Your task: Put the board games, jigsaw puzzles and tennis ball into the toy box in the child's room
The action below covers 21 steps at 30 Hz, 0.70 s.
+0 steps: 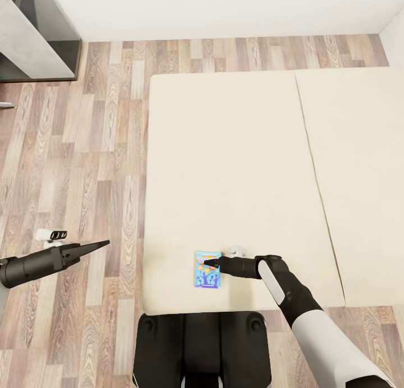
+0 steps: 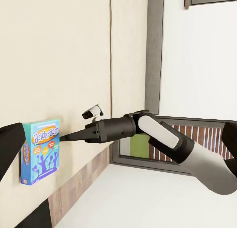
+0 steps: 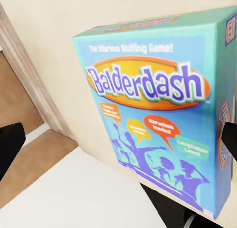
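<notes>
A light blue board game (image 1: 207, 269) with purple "Balderdash" lettering (image 3: 148, 85) lies flat on the beige bed (image 1: 235, 169), close to the mattress's front edge. My right gripper (image 1: 212, 262) is right over the game. It is open, its dark fingers (image 3: 10, 144) spread at either side of the box, and the tips reach the game's edge (image 2: 40, 151). Off the bed's left side, my left gripper (image 1: 96, 246) hangs over the wood floor. It is open with nothing in it, and one of its fingers (image 2: 9, 146) shows at the frame's edge.
A grey cabinet (image 1: 33, 35) stands at the back left against the white wall. Wood-plank floor (image 1: 84, 152) runs along the bed's left side and behind it. My dark base (image 1: 202, 343) sits against the bed's front edge.
</notes>
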Tool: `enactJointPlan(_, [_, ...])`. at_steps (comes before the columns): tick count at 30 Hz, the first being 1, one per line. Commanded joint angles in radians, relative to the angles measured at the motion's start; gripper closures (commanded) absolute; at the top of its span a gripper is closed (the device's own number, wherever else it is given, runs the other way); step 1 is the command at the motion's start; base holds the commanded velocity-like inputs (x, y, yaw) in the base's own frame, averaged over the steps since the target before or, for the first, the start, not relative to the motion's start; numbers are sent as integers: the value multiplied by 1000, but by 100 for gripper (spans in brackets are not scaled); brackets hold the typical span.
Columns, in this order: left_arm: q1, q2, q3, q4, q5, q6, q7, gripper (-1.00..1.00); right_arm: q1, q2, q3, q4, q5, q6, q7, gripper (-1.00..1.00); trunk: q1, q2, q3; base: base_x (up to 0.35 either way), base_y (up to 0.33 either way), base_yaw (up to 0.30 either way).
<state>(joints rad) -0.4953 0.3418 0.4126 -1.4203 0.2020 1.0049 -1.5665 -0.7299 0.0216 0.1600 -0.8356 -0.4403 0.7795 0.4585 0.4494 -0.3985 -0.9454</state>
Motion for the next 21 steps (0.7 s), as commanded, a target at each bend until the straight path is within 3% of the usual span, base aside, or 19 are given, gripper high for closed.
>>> enactJointPlan(1, [0,0,0,0,-1,11,-4,-100,0,0,0,-1,0,4,2,-100,1,-2,-1,0,5,0])
enactJointPlan(21, [0,0,0,0,-1,11,-4,-100,0,1,0,0,0,-8,2,-100,1,-2,-1,0,48,0])
